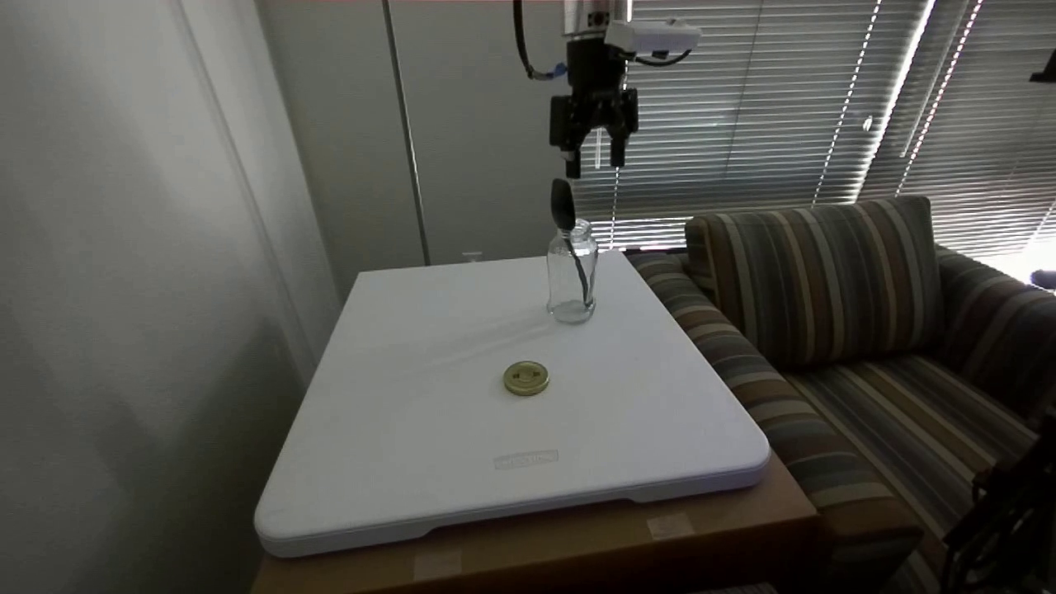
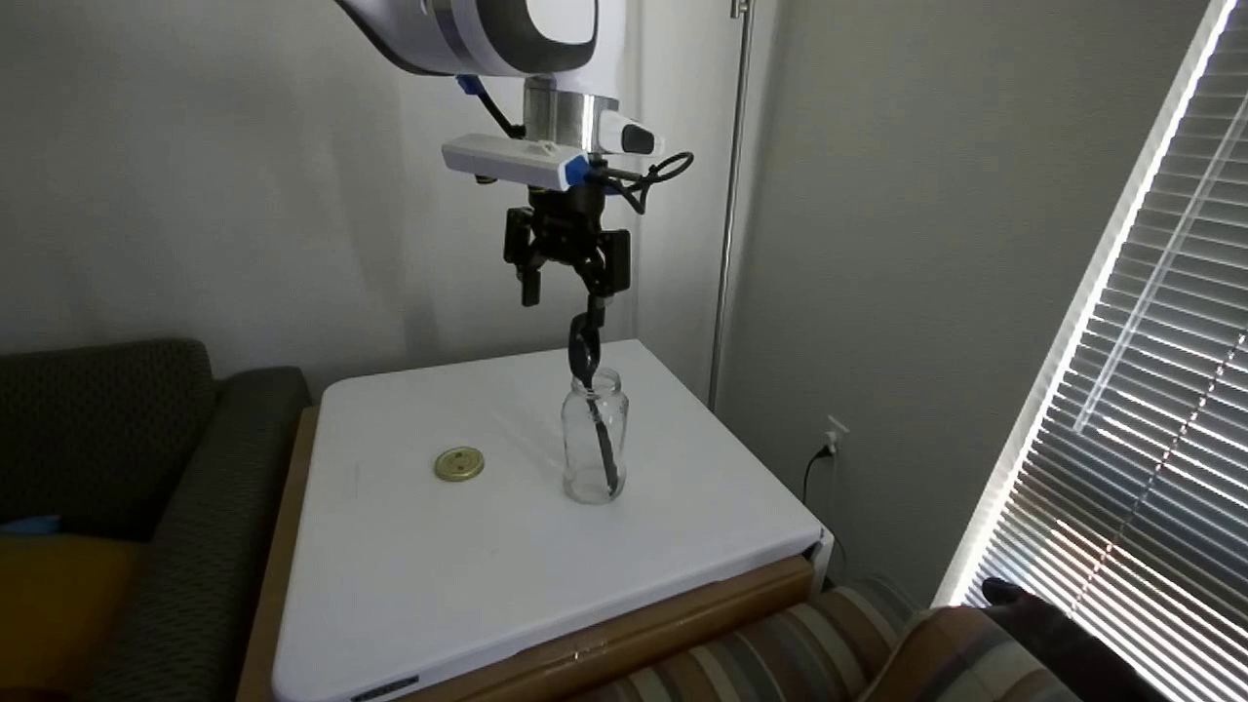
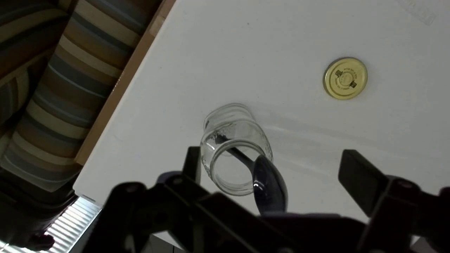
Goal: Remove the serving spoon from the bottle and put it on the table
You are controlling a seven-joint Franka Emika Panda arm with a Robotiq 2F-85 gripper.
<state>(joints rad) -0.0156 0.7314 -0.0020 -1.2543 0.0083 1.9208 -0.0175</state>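
A white rectangular table (image 1: 445, 412) lies beneath the black two-fingered gripper (image 1: 595, 165), jaws apart. The table bears a clear glass cylindrical bottle (image 2: 583, 448) holding the slim black serving spoon (image 3: 269, 185), bowl upward. Best to straddle that bowl, close gently, then lift along the spoon's lean.

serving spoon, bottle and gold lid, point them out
Serving spoon (image 3: 270, 185): wrist view, on its bowl.
Bottle (image 2: 581, 444): in an exterior view, on its clear side wall.
Gold lid (image 3: 345, 78): wrist view, on its upturned face.
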